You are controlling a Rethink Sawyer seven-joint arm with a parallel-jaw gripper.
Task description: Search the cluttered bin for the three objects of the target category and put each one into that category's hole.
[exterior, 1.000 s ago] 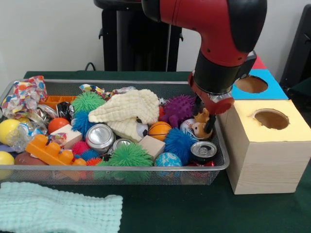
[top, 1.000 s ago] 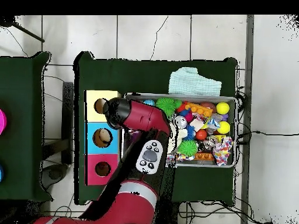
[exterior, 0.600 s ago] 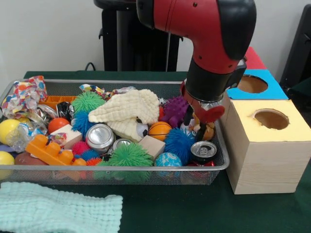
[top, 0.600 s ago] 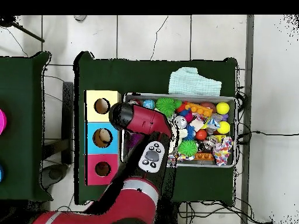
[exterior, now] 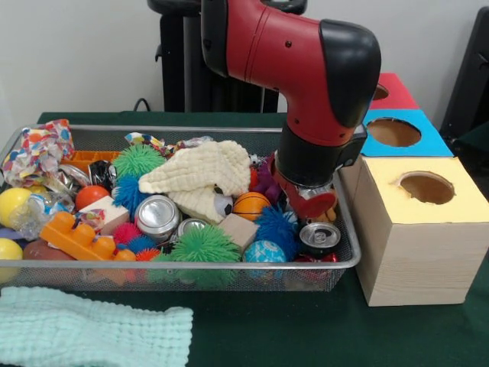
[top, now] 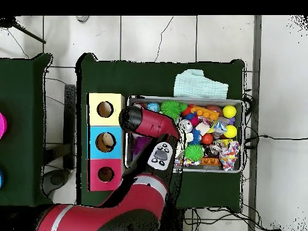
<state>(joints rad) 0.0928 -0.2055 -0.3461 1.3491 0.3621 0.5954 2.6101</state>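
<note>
Most of fingers (exterior: 312, 208) behind red wrist (exterior: 309, 164)

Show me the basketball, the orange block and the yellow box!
basketball (exterior: 250, 205), front view, its striped front.
orange block (exterior: 76, 238), front view, its studded top.
yellow box (exterior: 458, 200), front view, bare top beside the hole.

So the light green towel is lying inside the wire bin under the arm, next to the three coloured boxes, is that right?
Not quite. The light green towel lies outside the wire bin, on the table in front of it, as the front view shows. The arm does hang over the bin, and the three coloured boxes do stand beside it.
</note>
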